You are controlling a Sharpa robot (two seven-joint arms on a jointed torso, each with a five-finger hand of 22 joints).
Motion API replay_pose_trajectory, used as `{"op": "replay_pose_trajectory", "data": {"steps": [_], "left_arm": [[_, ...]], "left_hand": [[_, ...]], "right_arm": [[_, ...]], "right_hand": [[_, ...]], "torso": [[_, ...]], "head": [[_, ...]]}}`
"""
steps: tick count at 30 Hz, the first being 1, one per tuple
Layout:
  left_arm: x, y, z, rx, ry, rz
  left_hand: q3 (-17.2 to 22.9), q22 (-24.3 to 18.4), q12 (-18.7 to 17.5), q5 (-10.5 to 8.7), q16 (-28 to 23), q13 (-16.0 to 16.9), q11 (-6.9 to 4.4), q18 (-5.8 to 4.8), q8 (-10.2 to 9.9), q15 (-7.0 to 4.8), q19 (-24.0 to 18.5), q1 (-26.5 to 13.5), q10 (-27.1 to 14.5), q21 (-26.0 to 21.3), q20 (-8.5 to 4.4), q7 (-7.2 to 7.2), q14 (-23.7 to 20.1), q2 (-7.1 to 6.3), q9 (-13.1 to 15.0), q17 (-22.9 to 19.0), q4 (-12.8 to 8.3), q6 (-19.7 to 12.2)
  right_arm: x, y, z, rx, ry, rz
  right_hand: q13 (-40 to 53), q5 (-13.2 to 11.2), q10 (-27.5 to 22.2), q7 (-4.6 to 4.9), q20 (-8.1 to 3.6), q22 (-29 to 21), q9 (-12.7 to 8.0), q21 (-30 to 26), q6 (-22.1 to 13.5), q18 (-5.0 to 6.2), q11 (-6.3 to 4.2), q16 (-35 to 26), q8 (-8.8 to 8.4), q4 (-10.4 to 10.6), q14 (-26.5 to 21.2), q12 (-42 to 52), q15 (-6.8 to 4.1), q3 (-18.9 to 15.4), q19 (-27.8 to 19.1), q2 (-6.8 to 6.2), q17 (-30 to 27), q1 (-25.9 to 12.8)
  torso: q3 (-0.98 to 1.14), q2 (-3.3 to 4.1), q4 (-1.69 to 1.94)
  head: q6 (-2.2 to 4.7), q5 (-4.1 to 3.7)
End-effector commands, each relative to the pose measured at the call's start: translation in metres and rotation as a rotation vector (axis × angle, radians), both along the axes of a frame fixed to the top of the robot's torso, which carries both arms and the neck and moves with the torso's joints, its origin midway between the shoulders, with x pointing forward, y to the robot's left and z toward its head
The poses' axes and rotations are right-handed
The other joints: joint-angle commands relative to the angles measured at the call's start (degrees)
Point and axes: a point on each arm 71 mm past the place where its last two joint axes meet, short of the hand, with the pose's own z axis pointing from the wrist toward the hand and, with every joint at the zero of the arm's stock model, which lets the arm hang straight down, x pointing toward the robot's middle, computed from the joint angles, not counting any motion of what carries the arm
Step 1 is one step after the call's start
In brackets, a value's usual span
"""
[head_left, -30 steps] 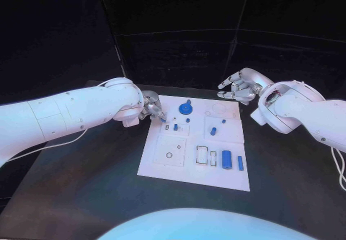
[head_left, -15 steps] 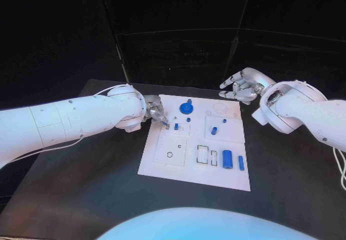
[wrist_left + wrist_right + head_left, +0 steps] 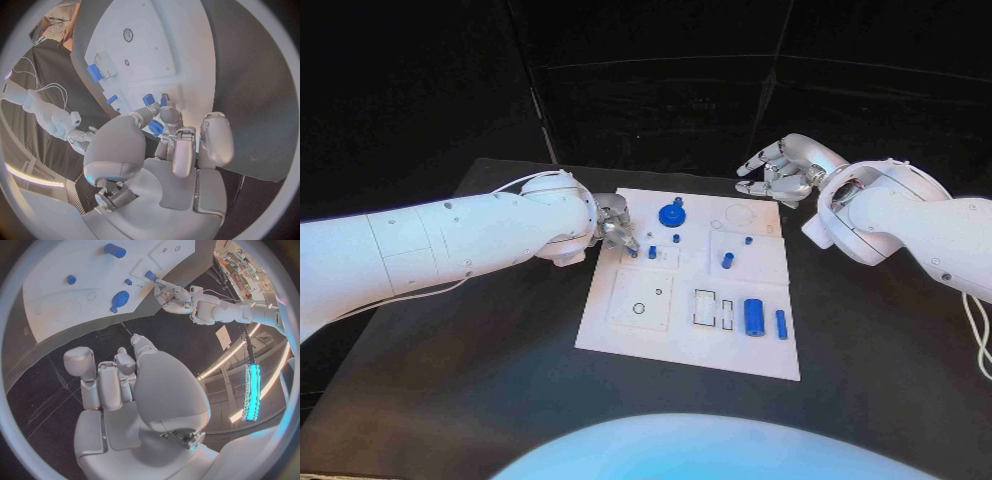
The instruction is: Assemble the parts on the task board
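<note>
The left hand (image 3: pixel 615 234) is at the task board's (image 3: pixel 689 340) left edge, fingertips pinching a small blue part (image 3: pixel 155 128) just over the board — this hand is nearer. The right hand (image 3: pixel 783 172) hovers beyond the far right corner, fingers half curled, holding nothing.

Task board (image 3: pixel 678 345) mid-table (image 3: pixel 473 400) — left hand (image 3: pixel 613 232) at its left edge, right hand (image 3: pixel 783 170) behind.

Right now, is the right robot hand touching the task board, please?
Apart: the head view shows the right robot hand hovering beyond the task board, with dark table between them.
</note>
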Motion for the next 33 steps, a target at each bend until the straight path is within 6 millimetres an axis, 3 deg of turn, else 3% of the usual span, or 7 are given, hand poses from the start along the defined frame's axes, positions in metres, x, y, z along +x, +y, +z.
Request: {"op": "replay_pose_trajectory", "data": {"steps": [1, 12, 19, 33], "left_arm": [[0.0001, 0.0005, -0.0020, 0.036, 0.029, -0.015], [0.0016, -0.0015, -0.0035, 0.046, 0.041, -0.021], [0.0015, -0.0019, -0.0043, 0.052, 0.052, -0.028], [0.0044, -0.0053, -0.0079, 0.074, 0.097, -0.046]], "left_hand": [[5.6, 0.8, 0.1, 0.28, 0.2, 0.0, -0.12, 0.21, 0.4, -0.38, 0.2, -0.3, 0.3, 0.1, -0.03, 0.00, 5.9, 0.38, 0.2, 15.1, -5.2, 0.6], [5.8, 0.8, 0.1, 0.26, 0.2, 0.0, -0.20, 0.22, 0.7, -0.43, 0.1, -0.6, 0.4, 0.0, -0.07, -0.10, 5.9, 0.31, 0.3, 15.1, -5.1, 0.7], [6.5, 0.9, 0.2, 0.28, 0.2, 0.1, -0.55, 0.21, 2.3, -0.67, 0.1, -1.6, 0.7, 0.0, -0.26, -0.56, 5.9, 0.05, 1.1, 15.1, -4.8, 1.0], [6.6, 0.8, -0.5, 0.12, 0.2, -1.0, -0.72, 0.26, 3.4, -0.83, 0.0, -3.0, 0.7, -0.3, -0.42, -0.79, 5.9, -0.31, 1.8, 15.1, -4.3, 0.8]], "right_arm": [[0.0000, 0.0008, 0.0011, -0.001, -0.002, 0.007], [0.0001, 0.0011, 0.0010, -0.001, -0.002, 0.007], [0.0003, 0.0007, 0.0009, -0.001, -0.002, 0.006], [0.0003, 0.0021, 0.0007, -0.002, 0.000, 0.009]], "right_hand": [[-0.1, 0.3, -0.3, -0.06, -0.05, -0.1, -0.1, -0.2, -0.3, 0.80, 0.02, -0.4, 0.25, 0.4, 2.2, 0.3, -0.32, 0.1, 0.4, 0.18, 0.0, 0.3], [-0.1, 0.3, -0.3, -0.06, -0.05, -0.1, -0.1, -0.2, -0.3, 0.80, 0.02, -0.4, 0.25, 0.4, 2.2, 0.3, -0.32, 0.1, 0.4, 0.18, 0.0, 0.3], [0.0, 0.5, -0.2, -0.05, -0.05, -0.1, -0.1, -0.2, -0.4, 0.79, 0.02, -0.4, 0.25, 0.4, 2.2, 0.4, -0.32, 0.1, 0.4, 0.19, 0.0, 0.4], [-0.1, 0.6, -0.2, -0.06, -0.05, -0.1, -0.1, -0.3, -0.3, 0.80, 0.01, -0.4, 0.26, 0.4, 2.2, 0.4, -0.32, 0.2, 0.4, 0.14, 0.0, 0.5]], "torso": [[0.00, -0.02, -0.02], [0.03, 0.00, 0.04], [-0.01, 0.00, 0.04], [0.05, -0.03, 0.05]], "head": [[-0.05, -0.03], [-0.21, 0.07], [-0.34, 0.10], [-0.47, 0.02]]}}
